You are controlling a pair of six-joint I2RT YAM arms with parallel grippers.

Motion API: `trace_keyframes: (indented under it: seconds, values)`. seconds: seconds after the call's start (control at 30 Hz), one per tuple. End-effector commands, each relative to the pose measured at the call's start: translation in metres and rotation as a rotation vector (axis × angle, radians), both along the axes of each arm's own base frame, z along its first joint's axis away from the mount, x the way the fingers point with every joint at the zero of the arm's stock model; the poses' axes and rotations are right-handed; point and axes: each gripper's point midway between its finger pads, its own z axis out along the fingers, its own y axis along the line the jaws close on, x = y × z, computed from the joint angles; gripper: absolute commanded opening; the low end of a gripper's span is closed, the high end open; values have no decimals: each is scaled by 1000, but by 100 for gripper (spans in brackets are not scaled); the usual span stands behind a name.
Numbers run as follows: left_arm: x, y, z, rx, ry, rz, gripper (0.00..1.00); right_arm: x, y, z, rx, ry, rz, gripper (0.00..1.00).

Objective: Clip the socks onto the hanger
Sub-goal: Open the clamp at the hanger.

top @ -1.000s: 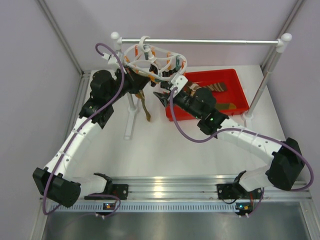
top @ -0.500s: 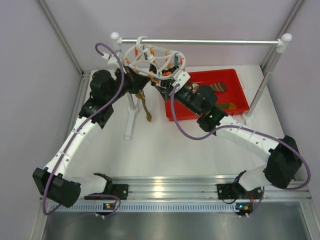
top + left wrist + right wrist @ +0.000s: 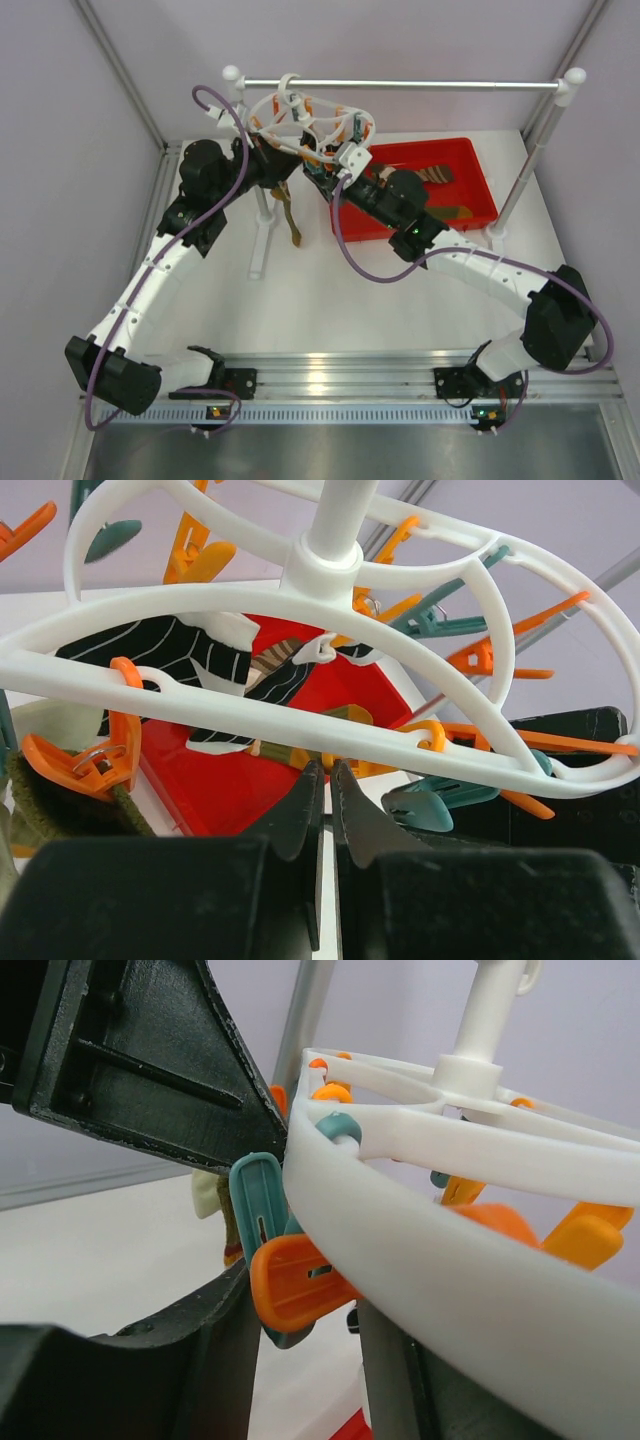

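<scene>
— Right pincer point(image 3: 305, 1345)?
— Closing, apparently, on an orange plastic clip point(image 3: 300, 1282) under the white plastic oval-ring hanger point(image 3: 300, 605).
— Left pincer point(image 3: 326, 780)?
— Nearly together (a mere slit), nothing seen between.
— Nearest sock?
— Olive-brown cloth sock point(image 3: 291, 212), dangling long-axis vertical above the bench point(image 3: 330, 300), just left of that clip, below the left pincer; nearer the left arm. Striped socks point(image 3: 435, 178) off right in the red plastic tray point(image 3: 468, 162).
</scene>
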Motion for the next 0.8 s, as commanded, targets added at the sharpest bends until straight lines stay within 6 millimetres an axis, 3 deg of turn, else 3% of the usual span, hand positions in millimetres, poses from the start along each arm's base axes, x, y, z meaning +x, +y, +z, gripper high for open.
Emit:
trace_keyframes:
  seconds: [0.0,0.1,0.2,0.33,0.4,0.57,0.77]
  values:
    - [-14,-4,17,-9,-41,-53,0,0,-3,48,84,-118,4,39]
    - [-15,-6,16,-12,-34,-64,0,2,-4,48,85,-122,1,34]
    - [-16,-7,16,-14,-32,-72,0,3,-5,48,83,-126,6,23]
    - [-18,-7,19,-25,-39,-78,0,3,-6,47,75,-134,10,1]
    - [-18,-8,22,-40,-42,-78,2,4,-7,47,74,-135,11,0]
    - [-21,-4,26,-70,-44,-56,26,3,-9,49,83,-134,15,0]
    - [-24,-3,33,-104,-55,-55,36,3,-8,44,61,-143,22,0]
